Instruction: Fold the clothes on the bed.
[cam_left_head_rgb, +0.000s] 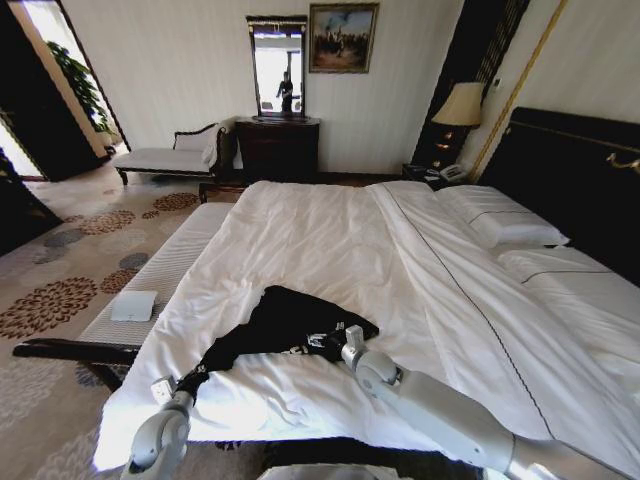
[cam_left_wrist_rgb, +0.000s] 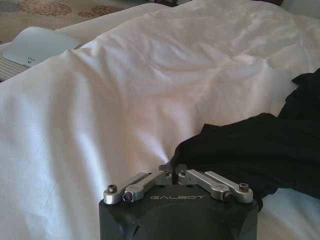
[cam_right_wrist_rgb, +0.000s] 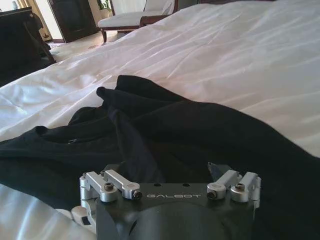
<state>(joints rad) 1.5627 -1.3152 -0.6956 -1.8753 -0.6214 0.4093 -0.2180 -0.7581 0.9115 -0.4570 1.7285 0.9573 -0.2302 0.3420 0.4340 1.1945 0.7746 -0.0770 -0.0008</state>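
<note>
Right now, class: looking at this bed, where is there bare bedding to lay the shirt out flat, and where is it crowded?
Free: the wide white duvet between the black T-shirt and the far bed edge, bordered on the right by the folded band and pillows. Crowded: the near edge, where the left gripper pinches the shirt's edge and the right gripper sits over it.

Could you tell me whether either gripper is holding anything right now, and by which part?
The left gripper pinches the black T-shirt at an edge tip. The right gripper sits open on the shirt, holding nothing.
</note>
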